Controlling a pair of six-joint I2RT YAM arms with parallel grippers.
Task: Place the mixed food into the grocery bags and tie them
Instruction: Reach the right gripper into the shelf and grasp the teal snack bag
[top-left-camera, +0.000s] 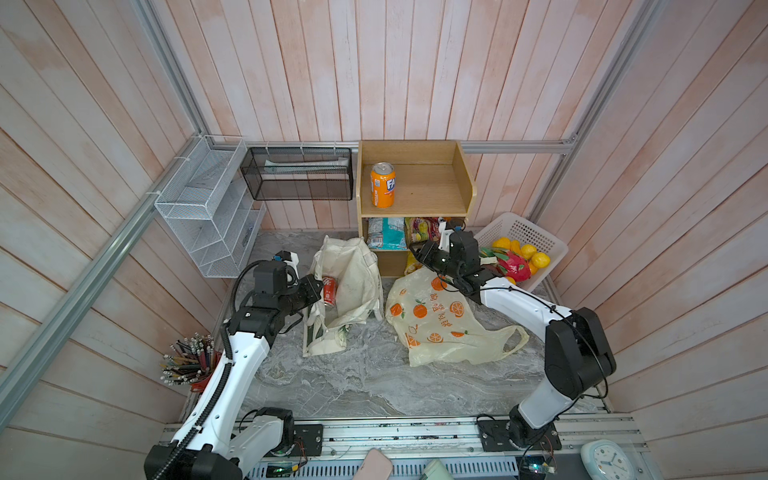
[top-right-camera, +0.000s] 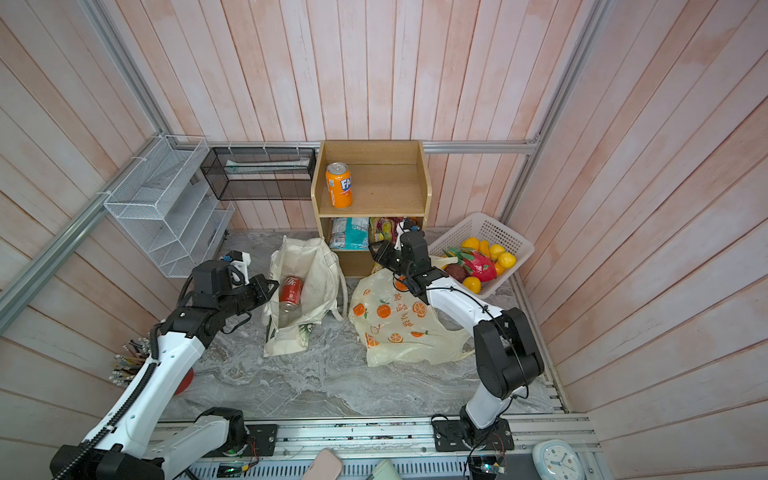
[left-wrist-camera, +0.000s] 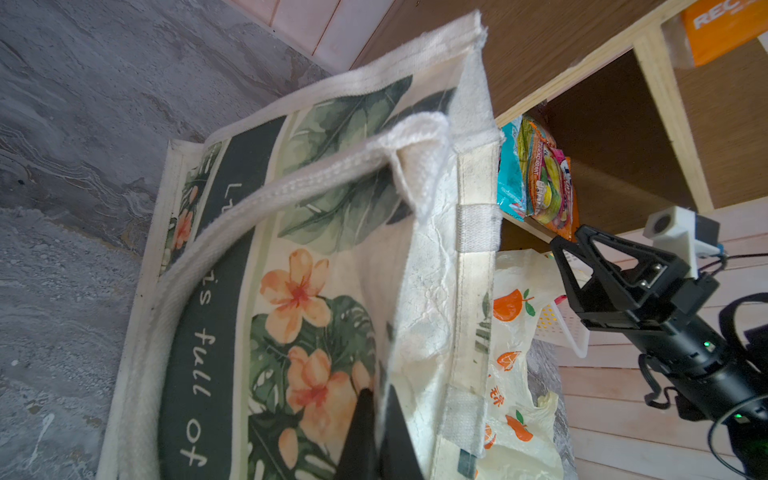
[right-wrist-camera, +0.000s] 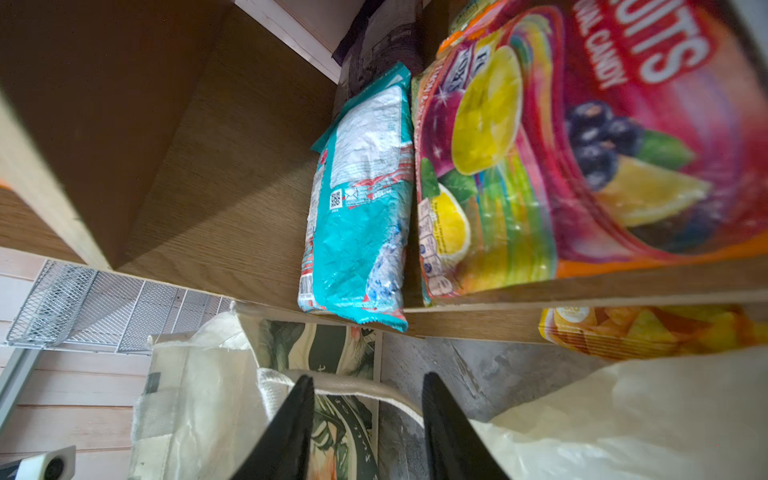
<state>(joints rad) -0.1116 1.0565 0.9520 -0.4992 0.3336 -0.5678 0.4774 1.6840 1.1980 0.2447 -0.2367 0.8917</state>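
The cream canvas tote stands open by the shelf, with the red can lying inside. My left gripper is shut on the tote's near wall and holds it up. The teal-and-white packet lies on the lower shelf. My right gripper hangs open just before that shelf, short of the packet, with a tote handle running behind its fingers. The orange-printed plastic bag lies crumpled under the right arm.
The wooden shelf carries an orange soda can on top. A colourful candy packet lies beside the teal one, with a chip packet below. A white basket of fruit stands right; wire racks and a pencil cup stand left.
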